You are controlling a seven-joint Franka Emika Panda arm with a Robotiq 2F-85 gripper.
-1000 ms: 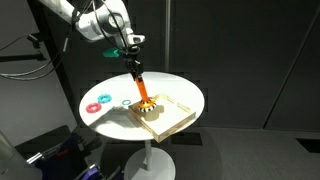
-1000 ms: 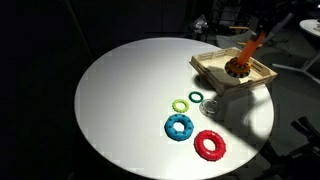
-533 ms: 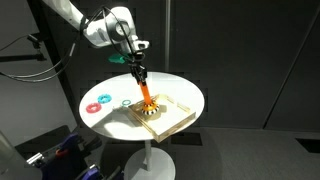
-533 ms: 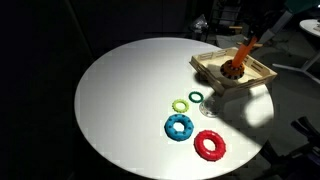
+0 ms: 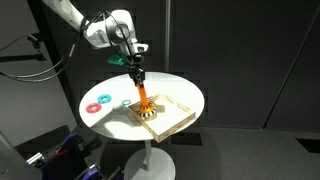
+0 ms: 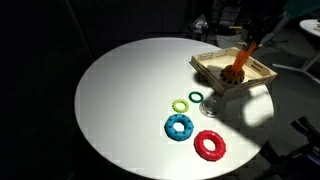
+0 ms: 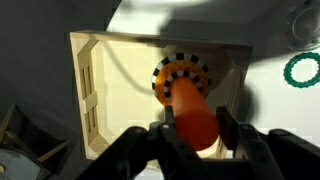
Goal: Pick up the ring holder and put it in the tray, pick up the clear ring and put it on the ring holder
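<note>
Table [image 6: 120, 90]: round, white and smooth; it carries everything here.
Blue ring [image 6: 170, 127]: a thick toy ring with a bumpy edge, flat on the table and well apart from the tray.
Green ring [image 6: 174, 104]: thinner and smaller, flat, just beside the clear ring.
Clear ring [image 6: 191, 97]: small, see-through and hard to read against the white top. It lies flat on the table just outside the tray's near corner, so it is off to one side of the jaws and lower than them, hole upward.
Red ring [image 6: 200, 146]: thick and bumpy like the blue one, nearest the table edge.
Tray [image 6: 212, 74]: shallow square of pale wood with low raised walls, matte, sitting on the table's far side in this view.
Ring holder [image 6: 238, 68]: inside the tray, toward its corner by the clear ring. Its round tan base with the dark toothed edge sits at the tray floor; whether it rests fully flat I cannot tell. The smooth orange peg leans, its long axis running from the base up into the jaws.
Gripper [image 5: 137, 76]: directly above the tray, jaws drawn narrow and clamped on the peg's upper end. In the wrist view, the dark fingers [image 7: 163, 128] press either side of the orange tip.
Deciding relation: the peg slants up into the jaws, so letting go should call for opening, then lifting along that axis.
Likely after that: a sideways reach down to the clear ring.
</note>
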